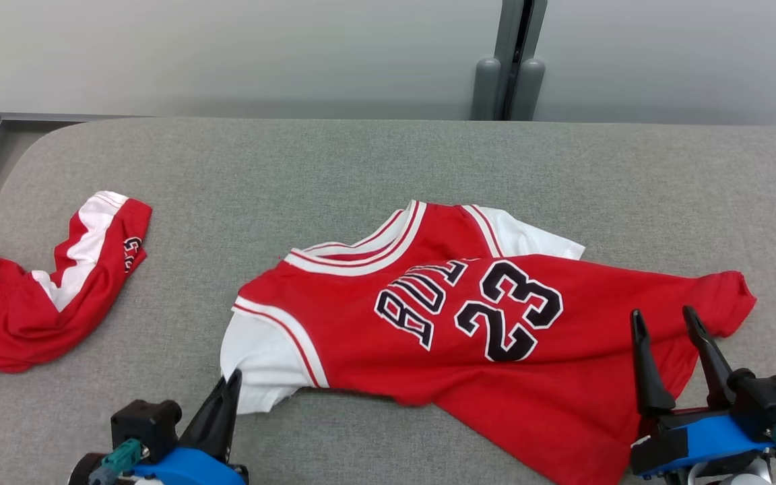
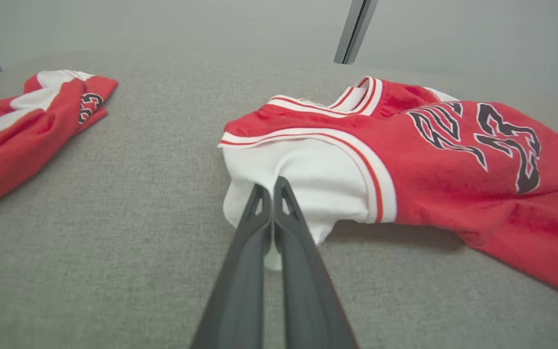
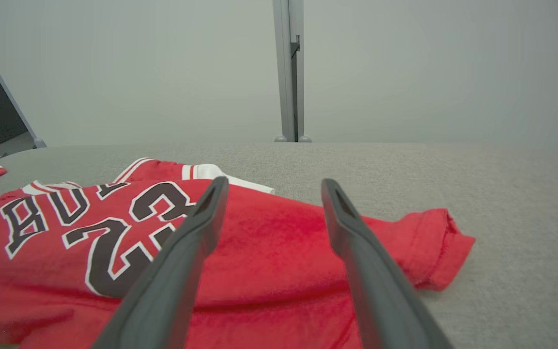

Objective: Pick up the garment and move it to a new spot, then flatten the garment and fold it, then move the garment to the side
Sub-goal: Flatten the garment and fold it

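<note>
Left wrist view has the left gripper [image 2: 271, 186] pressed shut, its fingers pinching the near edge of the white sleeve [image 2: 317, 169]. The right gripper [image 1: 664, 316] hangs wide open over the red hem and holds nothing. The jersey [image 1: 374, 330] lies rumpled, number up, mid-way across the grey table [image 1: 361, 162], with red shorts [image 1: 17, 316] well apart to its left. For a clean lift the right fingers should probably close on the hem too, so both ends rise together without dragging or twisting.
</note>
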Controlling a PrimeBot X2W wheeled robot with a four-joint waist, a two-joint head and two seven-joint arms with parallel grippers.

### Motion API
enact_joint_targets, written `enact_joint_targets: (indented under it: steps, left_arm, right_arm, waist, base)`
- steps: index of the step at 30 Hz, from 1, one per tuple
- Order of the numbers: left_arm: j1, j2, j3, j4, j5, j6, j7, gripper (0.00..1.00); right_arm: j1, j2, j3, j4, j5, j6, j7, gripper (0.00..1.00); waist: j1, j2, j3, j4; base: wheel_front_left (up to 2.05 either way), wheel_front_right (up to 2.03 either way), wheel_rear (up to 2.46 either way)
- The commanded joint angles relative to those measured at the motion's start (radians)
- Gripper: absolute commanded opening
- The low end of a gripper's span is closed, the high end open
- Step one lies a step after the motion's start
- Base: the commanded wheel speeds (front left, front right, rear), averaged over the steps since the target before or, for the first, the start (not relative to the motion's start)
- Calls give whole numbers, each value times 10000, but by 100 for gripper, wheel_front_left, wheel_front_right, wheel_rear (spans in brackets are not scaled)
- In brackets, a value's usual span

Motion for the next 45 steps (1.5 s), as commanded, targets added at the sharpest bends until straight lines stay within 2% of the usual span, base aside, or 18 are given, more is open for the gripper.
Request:
enact_joint_targets:
  steps: [1,2,3,4,5,8,11,15,20,26,31,38,39,40,41,42,45]
  left_arm:
    - [176,85,30,-120,-5,120,113,0]
    - [347,72,37,-167,-71,200,227,0]
    - [486,8,31,-129,-171,241,292,4]
    - [566,-29,-5,-26,-208,235,355,47]
    - [620,-65,-50,80,-255,212,353,100]
    - [533,-167,43,445,-178,365,-8,100]
    - [180,-286,204,526,20,575,-824,100]
    - [-254,-452,446,192,204,748,-1814,100]
    - [-456,-666,263,121,351,771,-2270,100]
    - [-410,-930,-32,239,527,868,-2508,100]
    - [-609,-1103,-196,437,566,782,-2640,100]
    - [-773,-1145,-236,629,597,805,-2754,100]
    - [-772,-1146,-238,648,601,803,-2778,100]
    - [-779,-1155,-249,663,605,795,-2803,100]
    - [-790,-1163,-258,678,607,793,-2819,100]
    - [-810,-1169,-260,686,615,801,-2844,100]
    - [-896,-1176,-262,626,640,807,-2888,100]
  right_arm:
    - [-9,-36,4,-3,-2,1,1,100]
    - [-23,-36,34,11,2,1,1,100]
    - [-37,-35,58,19,3,1,1,100]
    - [-46,-35,81,30,-7,1,1,100]
    - [-56,-35,95,42,-30,1,2,100]
    - [-79,-35,85,66,-97,1,1,100]
    - [-87,-35,-33,70,-210,1,1,100]
    - [-136,-36,-649,300,-425,1,1,100]
    - [-503,-32,-1488,1454,-1026,2,96,100]
    - [-1777,-32,-2317,2904,-2117,1,1510,100]
    - [-2790,-43,-2869,4079,-2375,1,2685,100]
    - [-3639,-30,-2762,5650,-1573,4,4005,100]
    - [-3713,-48,-2672,5784,-1450,12,4120,81]
    - [-3783,-105,-2539,5866,-1403,15,4193,45]
    - [-3854,-194,-2393,5922,-1346,15,4205,27]
    - [-3967,-281,-2257,5908,-1306,15,4105,0]
    - [-4368,-752,-1936,5685,-1358,1,3773,0]
  waist:
    - [1,0,-1,1]
    - [1,0,2,-6]
    - [1,0,6,-19]
    - [1,0,12,-45]
    - [1,0,18,-79]
    - [1,0,19,-195]
    - [1,0,-5,-336]
    - [1,0,-113,-432]
    - [1,0,-192,-428]
    - [1,0,-17,-308]
    - [1,0,220,-51]
    - [1,0,461,252]
    - [1,0,480,271]
    - [1,0,496,293]
    - [1,0,517,311]
    - [1,0,539,326]
    - [1,0,620,370]
  base:
    - [0,0,0]
    - [0,0,0]
    - [0,0,0]
    - [0,0,0]
    - [0,0,0]
    - [0,0,0]
    - [0,0,0]
    - [0,0,0]
    - [0,0,0]
    - [0,0,0]
    - [0,0,0]
    - [0,0,0]
    - [0,0,0]
    - [0,0,0]
    - [0,0,0]
    - [0,0,0]
    - [0,0,0]
